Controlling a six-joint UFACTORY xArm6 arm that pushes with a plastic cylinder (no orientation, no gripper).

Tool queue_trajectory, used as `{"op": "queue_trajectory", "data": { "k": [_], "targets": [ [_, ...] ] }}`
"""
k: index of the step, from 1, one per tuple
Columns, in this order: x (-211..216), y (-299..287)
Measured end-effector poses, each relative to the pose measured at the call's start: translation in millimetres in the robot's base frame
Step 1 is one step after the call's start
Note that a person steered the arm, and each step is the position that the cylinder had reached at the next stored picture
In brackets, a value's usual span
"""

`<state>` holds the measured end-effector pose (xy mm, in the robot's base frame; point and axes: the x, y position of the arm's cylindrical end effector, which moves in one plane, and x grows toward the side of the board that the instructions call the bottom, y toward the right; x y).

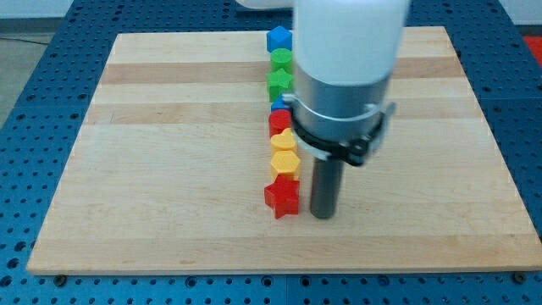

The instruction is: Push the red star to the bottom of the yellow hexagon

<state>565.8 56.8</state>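
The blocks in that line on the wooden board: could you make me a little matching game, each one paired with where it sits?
Things:
1. red star
2. blue block
3. yellow hexagon
4. my tip

Places:
A. top end of the line
B. just right of the red star
C. bottom end of the line
D. directly above the red star

Pairs: 1-C, 2-A, 3-D, 4-B

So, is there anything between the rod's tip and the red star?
No. In the camera view, only a narrow strip of bare wooden board separates my tip from the red star, which lies just to the view's left of it.
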Motion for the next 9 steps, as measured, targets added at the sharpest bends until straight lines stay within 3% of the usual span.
{"op": "queue_trajectory", "data": {
  "k": [1,2,3,4,9],
  "targets": [
    [47,-16],
    [52,-79],
    [21,-106],
    [1,-103],
    [-9,-84]
  ]
}}
